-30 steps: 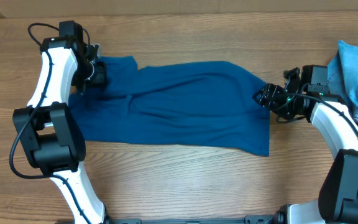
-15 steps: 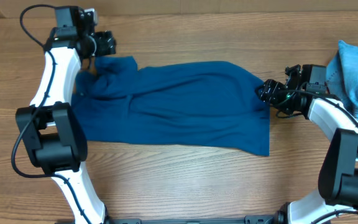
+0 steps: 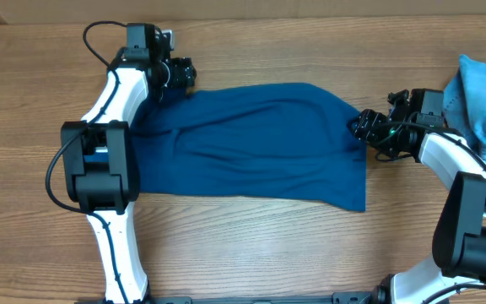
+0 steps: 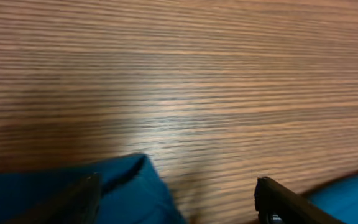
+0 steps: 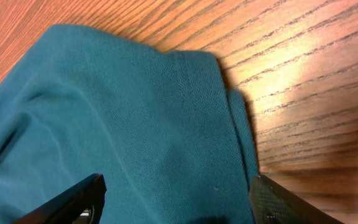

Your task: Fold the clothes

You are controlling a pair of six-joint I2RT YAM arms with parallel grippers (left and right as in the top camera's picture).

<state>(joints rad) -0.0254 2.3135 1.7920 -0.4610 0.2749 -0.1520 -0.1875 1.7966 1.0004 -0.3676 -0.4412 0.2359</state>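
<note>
A large plain deep-blue knit shirt (image 3: pixel 260 143) lies spread flat on the wood-grain desk (image 3: pixel 251 253). It stretches across the middle between the two arms, with soft creases running along its length. Its lower right corner comes to a point toward the near edge

The left pincer (image 3: pixel 184 74) sits at the shirt's far left corner, right at the top edge of the cloth. The white left arm (image 3: pixel 121 93) lies over the shirt's left end. In the left wrist view its two dark fingers (image 4: pixel 278 199) stand wide apart. A pointed corner of blue fabric rests loose on the desk beside the blurred finger, and bare wood fills the rest of the gap. This pincer has hold of nothing

The right pincer (image 3: pixel 361 127) is at the shirt's right edge, near its upper right corner. In the right wrist view its black fingers (image 5: pixel 73 202) are spread wide, one at each bottom corner of the picture. The blue cloth lies on the desk between them, not pinched, so this pincer too grips nothing. Along the right side a second layer of the cloth shows from under the top one

Well to the right of the shirt, at the desk's right edge beyond the right arm (image 3: pixel 454 160), a crumpled light-blue denim garment (image 3: pixel 483 93) lies in a heap, apart from the blue shirt
</note>
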